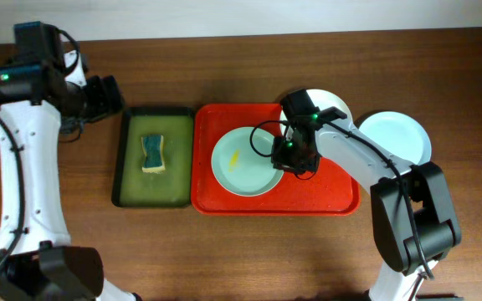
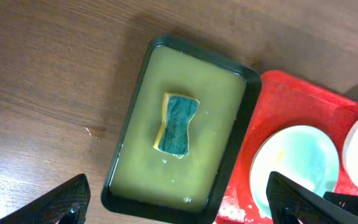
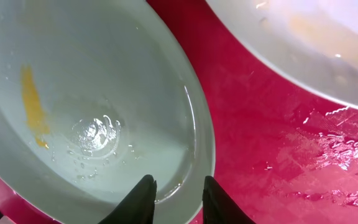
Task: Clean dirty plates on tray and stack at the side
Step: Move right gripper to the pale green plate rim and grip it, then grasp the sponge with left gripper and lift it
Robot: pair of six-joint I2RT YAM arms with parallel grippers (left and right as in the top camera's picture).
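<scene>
The red tray lies at the table's middle. A pale mint green plate with a yellow smear lies on its left half. My right gripper is closing on that plate's right rim, one finger inside and one outside. The mint plate is wet. A white plate sits at the tray's far right corner, partly hidden by my right arm; it shows a faint smear in the right wrist view. A light blue plate lies on the table right of the tray. My left gripper is open and empty.
A dark green tray of yellowish liquid lies left of the red tray, with a blue-and-yellow sponge in it. In the left wrist view the sponge sits ahead of my open fingers. The red tray floor is wet.
</scene>
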